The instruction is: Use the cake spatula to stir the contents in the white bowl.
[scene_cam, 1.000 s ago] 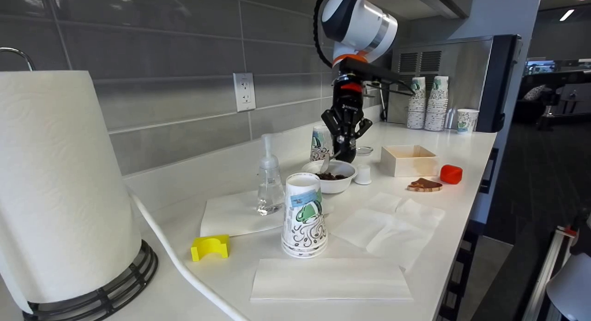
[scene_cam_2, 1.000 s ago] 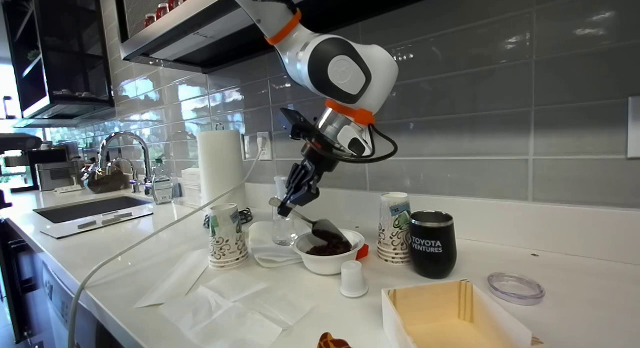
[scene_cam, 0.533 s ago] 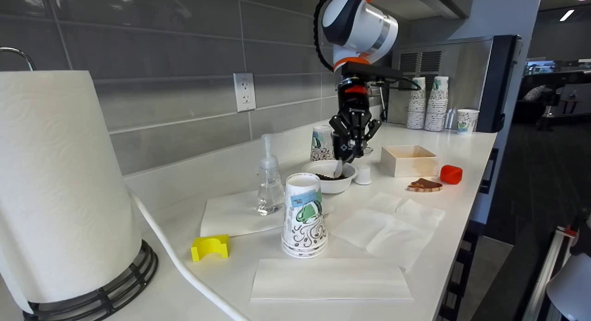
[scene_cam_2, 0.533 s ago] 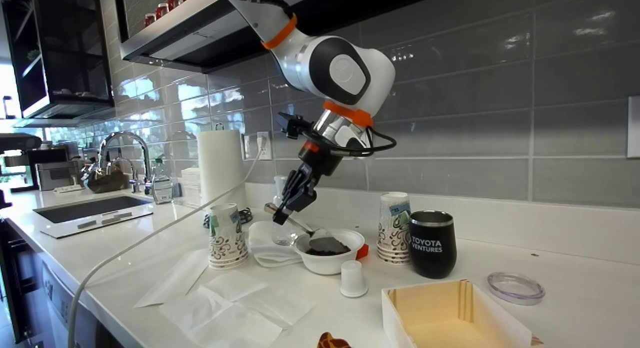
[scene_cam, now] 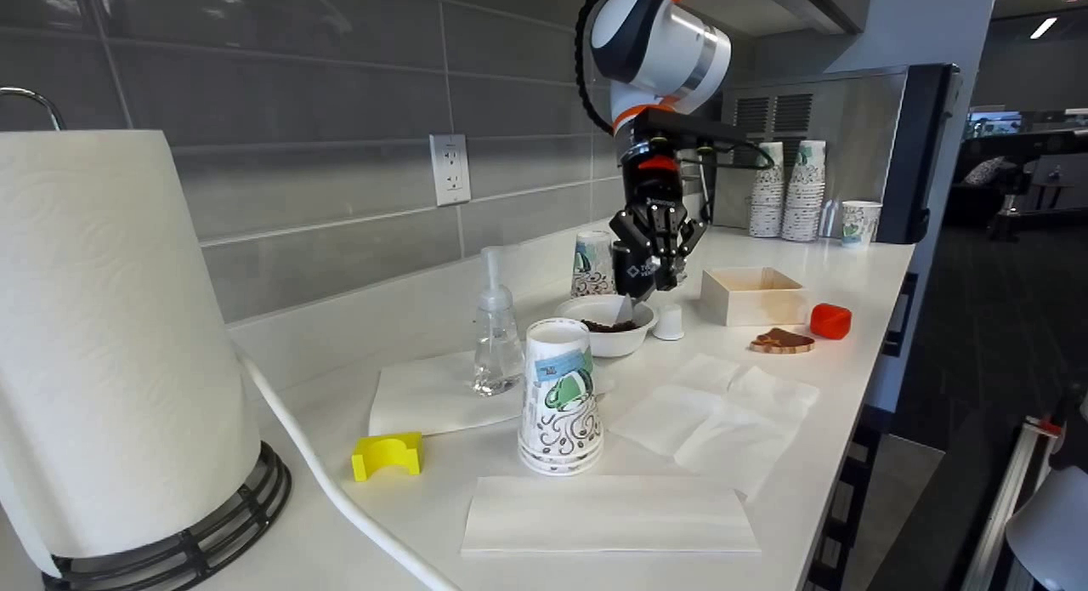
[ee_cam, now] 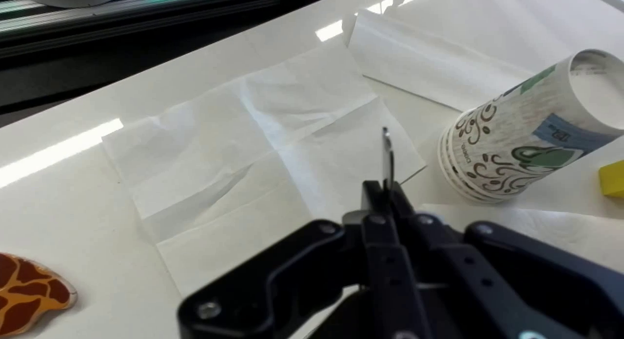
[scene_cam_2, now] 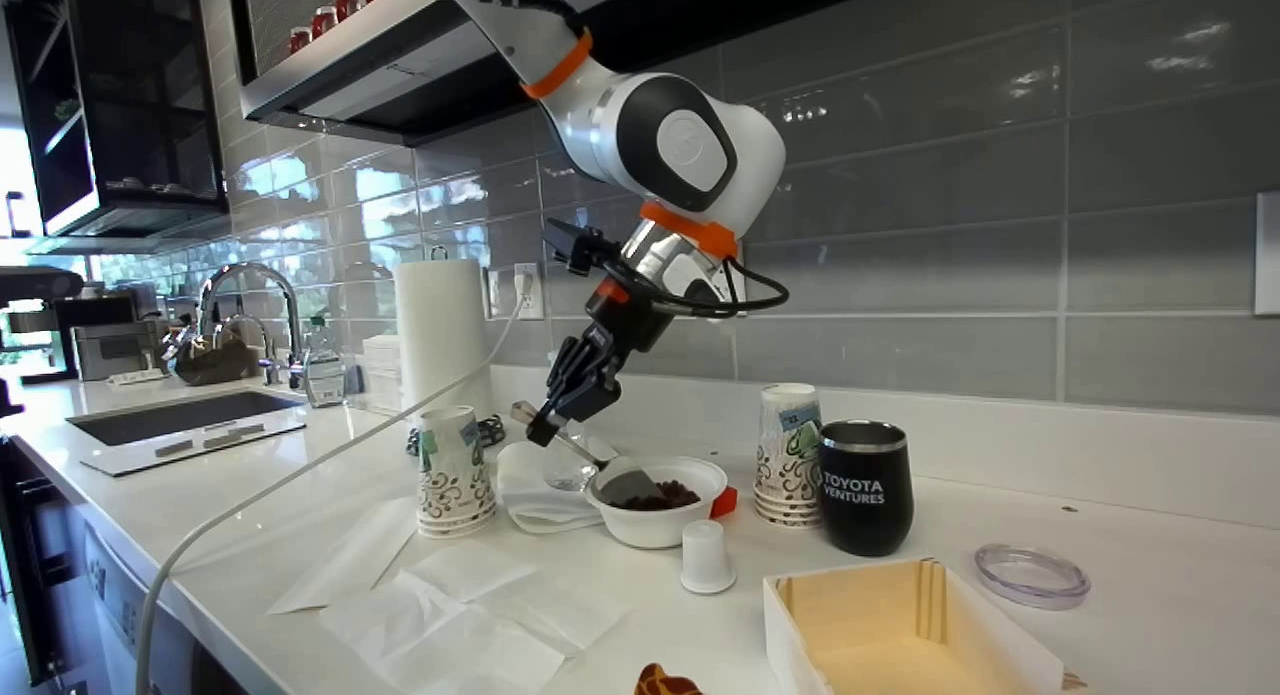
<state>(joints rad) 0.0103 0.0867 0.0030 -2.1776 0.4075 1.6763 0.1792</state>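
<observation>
A black gripper (ee_cam: 386, 192) pinched the cake spatula (scene_cam_2: 630, 487) by its handle, blade slanted into the white bowl (scene_cam_2: 648, 529) against the dark contents (scene_cam_2: 675, 496), a black tumbler (scene_cam_2: 866, 520) lettered "TOYOTA VENTURES" in 2 lines stood beside printed paper cups (scene_cam_2: 787, 475), their blue label (scene_cam_2: 799, 416) unreadable.

The gripper (ee_cam: 387, 192) pinches the spatula (ee_cam: 387, 156), its thin, shiny end poking out. Creased paper (ee_cam: 234, 158) lies on the white counter (ee_cam: 97, 217) between a toy steak (ee_cam: 31, 294) and a stack of cups (ee_cam: 526, 139). A yellow block (ee_cam: 613, 179) is near the cups.
</observation>
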